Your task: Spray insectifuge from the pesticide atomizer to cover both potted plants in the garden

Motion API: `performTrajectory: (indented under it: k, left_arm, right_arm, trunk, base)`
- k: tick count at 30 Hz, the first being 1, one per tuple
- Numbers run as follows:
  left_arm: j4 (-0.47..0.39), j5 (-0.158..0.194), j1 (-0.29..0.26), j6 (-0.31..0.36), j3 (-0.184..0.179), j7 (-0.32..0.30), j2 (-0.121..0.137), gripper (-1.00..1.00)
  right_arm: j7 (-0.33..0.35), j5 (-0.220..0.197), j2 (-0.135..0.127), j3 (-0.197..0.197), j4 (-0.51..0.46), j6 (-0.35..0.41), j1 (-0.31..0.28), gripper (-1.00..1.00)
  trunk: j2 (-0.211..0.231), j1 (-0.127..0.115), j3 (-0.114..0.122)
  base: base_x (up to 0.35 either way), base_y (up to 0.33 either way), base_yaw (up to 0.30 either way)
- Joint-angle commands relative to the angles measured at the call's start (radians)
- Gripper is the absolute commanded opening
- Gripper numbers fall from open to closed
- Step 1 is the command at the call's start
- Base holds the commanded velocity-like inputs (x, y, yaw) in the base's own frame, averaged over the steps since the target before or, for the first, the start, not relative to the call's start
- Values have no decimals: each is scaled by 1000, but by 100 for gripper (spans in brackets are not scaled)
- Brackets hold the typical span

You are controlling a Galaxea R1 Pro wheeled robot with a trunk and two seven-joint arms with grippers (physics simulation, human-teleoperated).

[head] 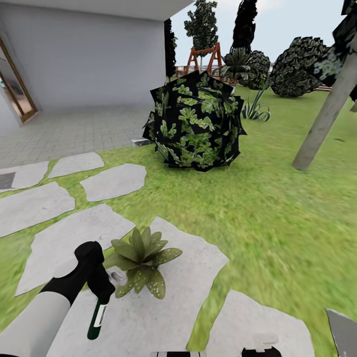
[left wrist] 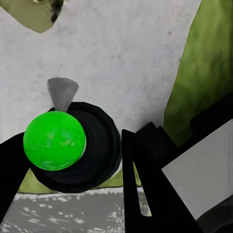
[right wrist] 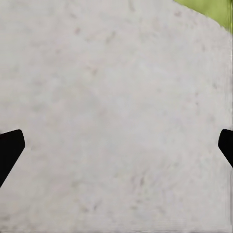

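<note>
A potted plant (head: 141, 260), a low rosette of pointed green leaves with pale speckles, sits on a pale stepping stone (head: 193, 267) in the garden lawn (head: 258, 208). Just left of it my left gripper (head: 100, 291) is shut on the pesticide atomizer (head: 97, 317), a dark green bottle with a white label hanging below the fingers, its white head toward the plant. The left wrist view looks along the bottle's bright green round end (left wrist: 54, 141), held between black fingers (left wrist: 145, 179). My right gripper (right wrist: 116, 150) is open over bare stone, its fingertips (right wrist: 9, 148) far apart.
A big dark broad-leaved shrub (head: 196, 121) stands on the grass ahead. A slanted grey trunk (head: 325, 116) rises at the right. More stepping stones (head: 34, 206) lie to the left, leading to a paved area by the house wall (head: 84, 54). A swing frame (head: 203, 57) stands far back.
</note>
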Motion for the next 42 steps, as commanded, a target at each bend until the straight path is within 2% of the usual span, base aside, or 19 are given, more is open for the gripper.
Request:
performTrajectory:
  k: [1,6,18,24,27,30,31,33,36,42]
  left_arm:
    - [-2,-8,1,10,-3,-10,0,-100]
    - [-2,-8,3,11,-3,-10,-2,-100]
    - [-2,-14,7,11,-4,-10,2,-100]
    - [0,-16,5,10,-5,-10,-4,-100]
    - [0,-9,-9,5,-6,-10,-6,-100]
    - [6,-15,-56,1,-13,-10,-4,-100]
    - [8,-16,-71,0,-18,-10,-3,-100]
    - [13,-16,-102,0,-59,-10,0,-100]
    - [16,-14,-114,0,-109,-10,0,-100]
    - [18,-13,-113,1,-128,-10,0,-100]
  right_arm:
    - [-6,9,0,2,1,0,-1,100]
    - [-6,9,0,2,1,0,-1,100]
    - [-6,9,0,3,1,-1,-1,100]
    - [-6,9,0,2,1,-1,-1,100]
    - [-6,9,-1,2,1,0,-1,100]
    - [-6,9,-1,2,1,0,-1,100]
    - [-6,9,-1,2,1,0,-1,100]
    - [-6,9,-1,2,1,0,-1,100]
    - [-6,9,0,2,1,-1,-1,100]
    - [-6,9,0,2,1,0,-1,100]
  trunk:
    - [0,0,-1]
    - [0,0,-1]
    - [0,0,-1]
    - [0,0,-1]
    - [0,0,-1]
    - [0,0,-1]
    - [0,0,-1]
    - [0,0,-1]
    - [0,0,-1]
    - [0,0,-1]
  base:
    - [0,0,-300]
    - [0,107,-238]
    - [-159,260,-7]
    - [106,259,0]
    - [137,102,0]
    - [18,13,0]
    - [7,5,0]
    - [3,2,0]
    - [0,0,0]
    - [0,0,-113]
